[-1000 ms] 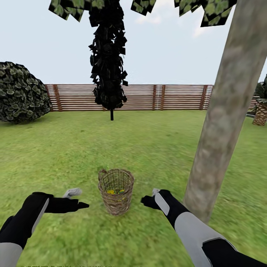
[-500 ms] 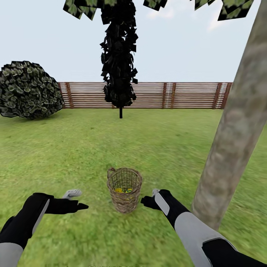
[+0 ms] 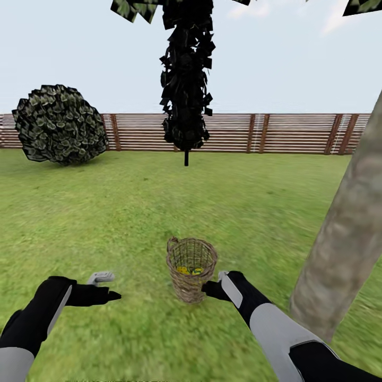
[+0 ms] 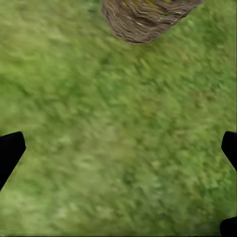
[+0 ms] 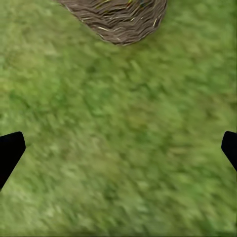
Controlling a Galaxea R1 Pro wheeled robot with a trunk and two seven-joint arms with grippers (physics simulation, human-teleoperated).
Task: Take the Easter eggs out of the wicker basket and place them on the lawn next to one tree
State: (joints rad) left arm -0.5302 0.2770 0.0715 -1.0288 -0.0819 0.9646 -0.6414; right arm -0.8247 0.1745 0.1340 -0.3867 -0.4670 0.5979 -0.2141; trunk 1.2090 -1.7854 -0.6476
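Both claws hang released over the lawn (image 3: 132, 212): the left gripper (image 3: 109, 289) well apart from the basket (image 3: 191, 268), the right gripper (image 3: 215, 284) just beside its wall. Each wrist view shows black fingertips (image 4: 10, 150) spread wide with grass between. Yellow eggs (image 3: 190, 270) lie inside the upright basket. A tree (image 3: 347, 249) trunk rises near its right.

wicker basket (image 4: 148, 19): slightly covered by right gripper | Easter eggs (image 3: 191, 270): blurred, count unclear | tree (image 3: 345, 254): crown cropped
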